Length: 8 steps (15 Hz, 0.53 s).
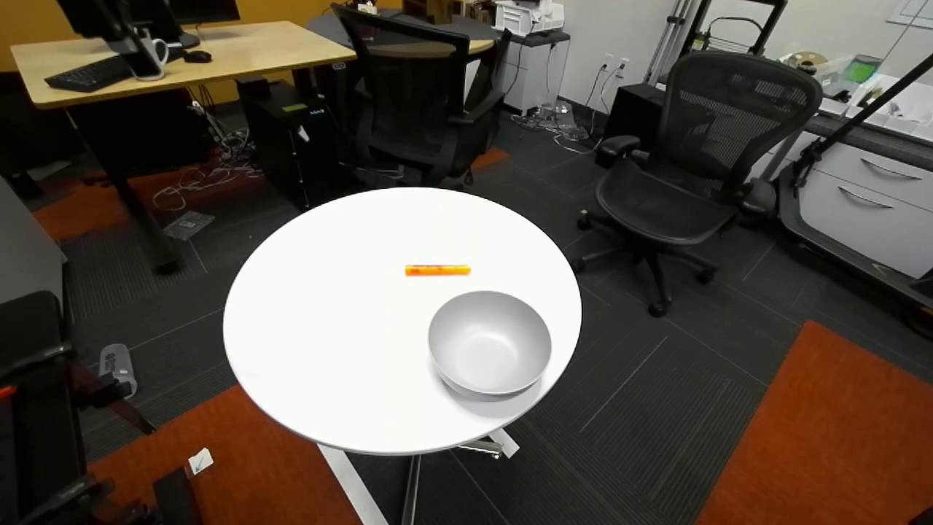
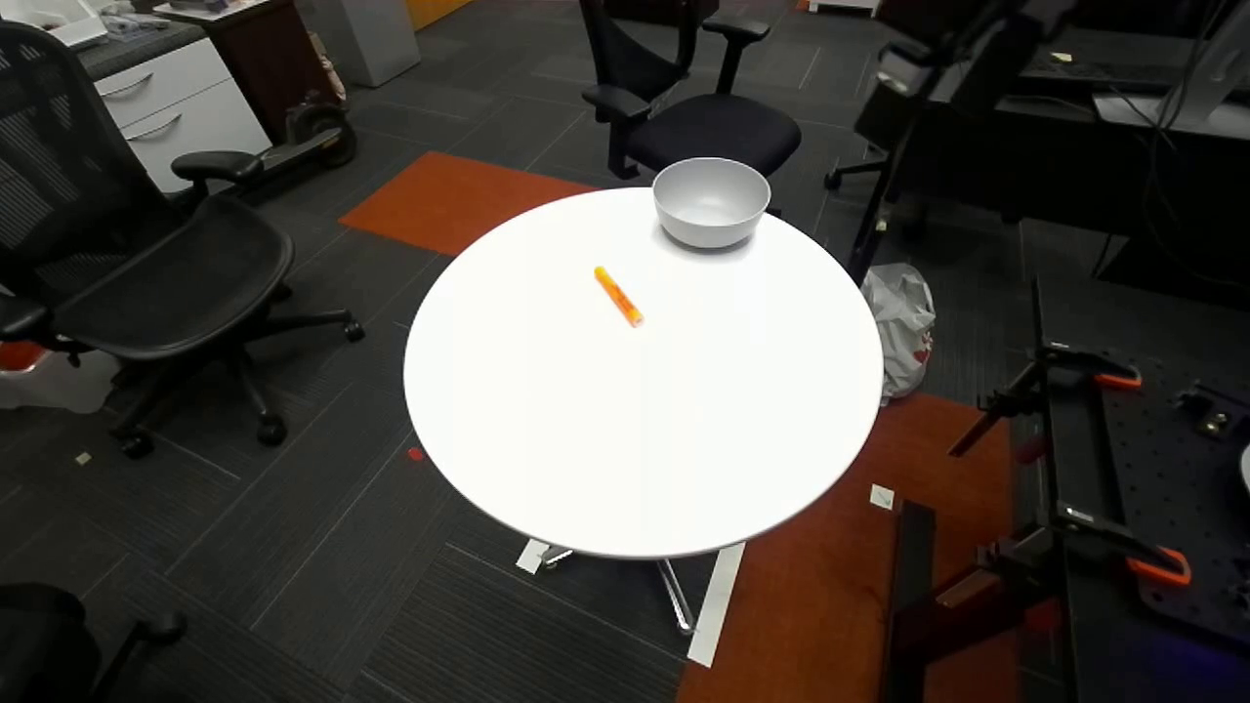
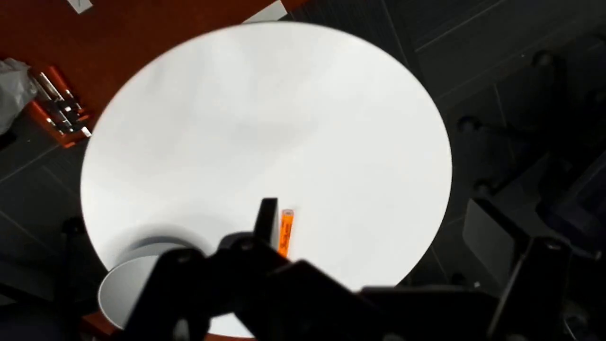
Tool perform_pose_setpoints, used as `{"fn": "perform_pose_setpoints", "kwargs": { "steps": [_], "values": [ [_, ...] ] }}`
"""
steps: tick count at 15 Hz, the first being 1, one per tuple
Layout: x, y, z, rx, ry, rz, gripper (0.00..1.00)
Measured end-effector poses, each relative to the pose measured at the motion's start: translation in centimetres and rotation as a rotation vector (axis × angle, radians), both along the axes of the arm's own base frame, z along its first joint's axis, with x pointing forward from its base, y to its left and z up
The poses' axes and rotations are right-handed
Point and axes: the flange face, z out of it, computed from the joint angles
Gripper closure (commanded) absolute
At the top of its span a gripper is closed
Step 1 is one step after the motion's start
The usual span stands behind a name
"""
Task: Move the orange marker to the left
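Note:
The orange marker [image 1: 437, 270] lies flat on the round white table [image 1: 328, 328], apart from the grey bowl [image 1: 488, 343]. In an exterior view the marker [image 2: 619, 296] lies on the table [image 2: 625, 439] to the lower left of the bowl [image 2: 711, 200]. In the wrist view my gripper [image 3: 371, 203] is wide open and empty, high above the table [image 3: 265, 118]. The marker [image 3: 286, 232] appears just right of the left finger, its lower end hidden behind the gripper. The bowl [image 3: 125, 284] is at lower left, partly hidden by the gripper. The gripper is not clearly visible in the exterior views.
A black mesh chair [image 1: 729, 146] stands beyond the table; it also shows in an exterior view [image 2: 166, 273]. Another black chair [image 2: 713, 127] stands behind the bowl. A black bench with orange-tipped clamps [image 2: 1157, 566] is at the right. The bowl sits near the table's edge.

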Motion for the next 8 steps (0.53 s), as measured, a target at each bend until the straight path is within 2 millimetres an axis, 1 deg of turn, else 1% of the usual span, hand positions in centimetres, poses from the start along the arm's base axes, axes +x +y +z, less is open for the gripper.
{"fn": "perform_pose_setpoints", "kwargs": {
  "steps": [2, 5, 8],
  "values": [
    [2.6, -1.4, -1.3, -0.006, -0.019, -0.019, 0.00],
    [6.3, -3.8, -3.7, -0.024, -0.024, -0.058, 0.00],
    [9.3, -5.7, -6.6, -0.059, 0.009, -0.097, 0.00]
  ]
}}
